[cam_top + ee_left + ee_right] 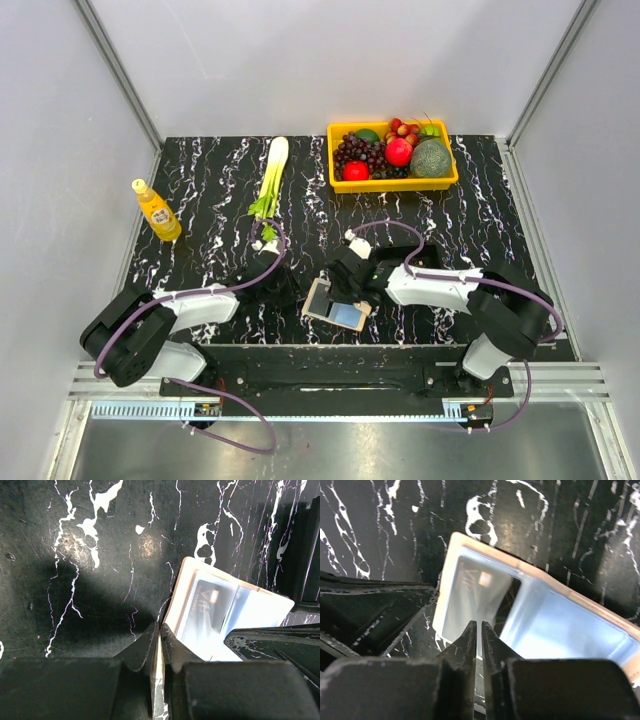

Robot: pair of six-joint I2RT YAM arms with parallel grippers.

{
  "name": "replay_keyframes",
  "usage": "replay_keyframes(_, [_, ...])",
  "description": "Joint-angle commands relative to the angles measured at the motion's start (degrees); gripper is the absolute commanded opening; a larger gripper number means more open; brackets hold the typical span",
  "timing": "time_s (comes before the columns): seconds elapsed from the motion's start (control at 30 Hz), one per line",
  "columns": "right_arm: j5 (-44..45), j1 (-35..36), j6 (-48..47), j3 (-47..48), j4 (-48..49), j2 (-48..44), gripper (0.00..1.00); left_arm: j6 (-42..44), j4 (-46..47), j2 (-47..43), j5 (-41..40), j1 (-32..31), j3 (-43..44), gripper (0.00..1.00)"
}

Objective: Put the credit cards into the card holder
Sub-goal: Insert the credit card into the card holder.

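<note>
A card [210, 607] is sitting inside the open card holder [181, 587] at the near middle of the table. It is showing the pale letters "VIP". The same letters are showing on it in the right wrist view, only blurry. The yellow bottle [157, 210] at the far left is wearing a label, and its words are looking too small to read.

Left pincer [158, 639] closed, right pincer [480, 630] closed, arms angled inward
</note>
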Motion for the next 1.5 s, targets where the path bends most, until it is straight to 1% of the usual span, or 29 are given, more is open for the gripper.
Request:
replay_keyframes(0.0, [0.25, 0.4, -2.1, 4.55, 3.09, 1.31, 0.09, 2.41, -12.28, 1.57, 0.38, -0.64, -2.1, 0.11])
replay_keyframes(0.03, [0.43, 0.4, -3.15, 4.9, 3.35, 1.39, 0.03, 2.5, -12.54, 1.39, 0.29, -0.64, -2.19, 0.11])
replay_keyframes(0.07, [0.78, 0.48, -3.68, 4.99, 3.27, 1.48, 0.0, 2.5, -12.54, 1.3, 0.12, -0.55, -2.28, 0.11])
replay_keyframes(0.17, [1.49, 0.48, -4.03, 4.29, 4.76, 2.7, 0.01, 2.5, -12.54, 1.13, 0.2, -0.64, -2.19, 0.11])
replay_keyframes(0.27, [-1.31, 0.4, -4.3, 4.82, 5.02, 6.66, 0.0, 2.59, -12.63, 0.95, 0.38, -0.55, -1.93, 0.1])
replay_keyframes(0.3, [-1.67, 0.4, -4.3, 5.08, 4.42, 8.58, 0.0, 2.68, -12.8, 0.78, 0.29, -0.64, -1.84, 0.1])
replay_keyframes(0.37, [-1.59, 0.48, -3.86, 5.17, 2.14, 9.56, 0.0, 2.77, -13.07, 0.34, 0.2, -0.64, -1.84, 0.1])
replay_keyframes(0.43, [0.95, 0.4, -3.34, 4.12, -0.33, 8.61, 0.0, 2.77, -13.33, -0.19, -0.06, -0.64, -1.92, 0.1])
replay_keyframes(0.5, [2.36, 0.4, -3.86, 2.46, -0.6, 6.59, 0.0, 2.77, -13.42, -0.63, -0.06, -0.64, -2.1, 0.1])
replay_keyframes(0.6, [4.38, 0.4, -4.65, 2.53, -2.61, 4.3, 0.0, 3.03, -13.77, -0.54, -0.5, -0.64, -1.75, 0.1])
replay_keyframes(0.7, [5.27, 0.4, -4.74, 3.15, -5.34, 3.51, 0.0, 3.12, -14.12, -0.28, -0.76, -0.64, -1.49, 0.1])
replay_keyframes(0.9, [5.88, 0.31, -3.43, 2.27, -7.71, 3.77, 0.01, 3.21, -13.95, -0.37, -0.59, -0.55, -1.84, 0.09])
replay_keyframes(0.93, [5.88, 0.31, -2.99, 1.92, -7.81, 3.51, 0.06, 3.21, -13.95, -0.45, -0.59, -0.55, -1.84, 0.09])
replay_keyframes(1.0, [5.36, 0.31, -3.16, 1.31, -6.5, 1.67, 0.11, 3.21, -13.86, -0.98, -0.59, -0.55, -1.92, 0.09])
replay_keyframes(1.03, [5.27, 0.13, -2.98, 0.78, -5.71, 0.18, 0.16, 3.38, -13.69, -1.33, -0.5, -0.55, -2.01, 0.09])
replay_keyframes(1.1, [4.83, 0.05, -2.72, -0.36, -3.25, -2.72, 0.41, 3.38, -13.86, -2.21, -0.5, -0.64, -1.75, 0.09])
replay_keyframes(1.27, [2.99, -1.62, -1.4, -1.77, -0.25, -7.74, 0.45, 4.35, -14.21, -5.81, -0.15, -0.55, -0.61, 0.1])
replay_keyframes(1.4, [0.44, -2.94, 0.7, -2.56, -0.16, -7.75, 0.48, 5.75, -14.56, -8.19, 0.64, -0.64, 1.85, 0.12])
replay_keyframes(1.47, [-0.35, -2.94, 2.72, -3.35, -0.25, -7.4, 0.48, 6.8, -15.26, -8.45, 0.99, -0.64, 3.43, 0.13])
